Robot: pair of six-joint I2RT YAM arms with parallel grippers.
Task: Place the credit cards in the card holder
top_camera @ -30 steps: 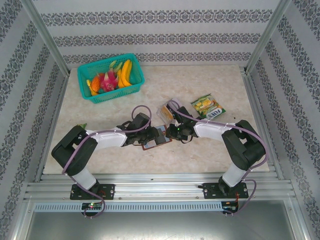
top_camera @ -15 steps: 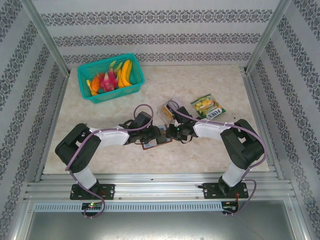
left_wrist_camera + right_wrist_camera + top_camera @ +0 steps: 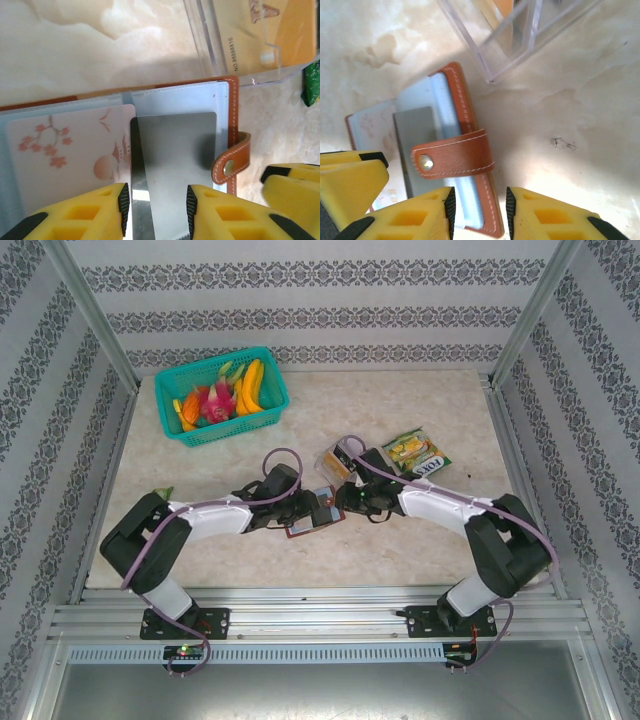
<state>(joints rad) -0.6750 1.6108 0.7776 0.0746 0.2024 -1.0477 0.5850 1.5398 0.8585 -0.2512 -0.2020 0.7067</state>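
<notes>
The brown card holder (image 3: 312,523) lies open on the table between both arms. In the left wrist view its stitched edge (image 3: 233,110) frames clear sleeves that hold a whitish blossom-print card (image 3: 65,155) and a grey card (image 3: 175,150). My left gripper (image 3: 158,202) hovers open over the grey card, which runs on under the right finger. My right gripper (image 3: 480,210) is open and straddles the holder's brown edge below the snap strap (image 3: 455,160), with a gap at its right pad. In the top view the left gripper (image 3: 318,510) and right gripper (image 3: 342,502) almost meet.
A clear plastic box (image 3: 335,462) with an orange-yellow card (image 3: 295,30) inside stands just behind the holder. A green-yellow snack packet (image 3: 415,453) lies to its right. A teal basket (image 3: 220,395) of toy fruit sits at the back left.
The right gripper's jaws have parted around the holder's edge, and the right arm's elbow has swung out to the right. The left gripper has stayed over the holder.
</notes>
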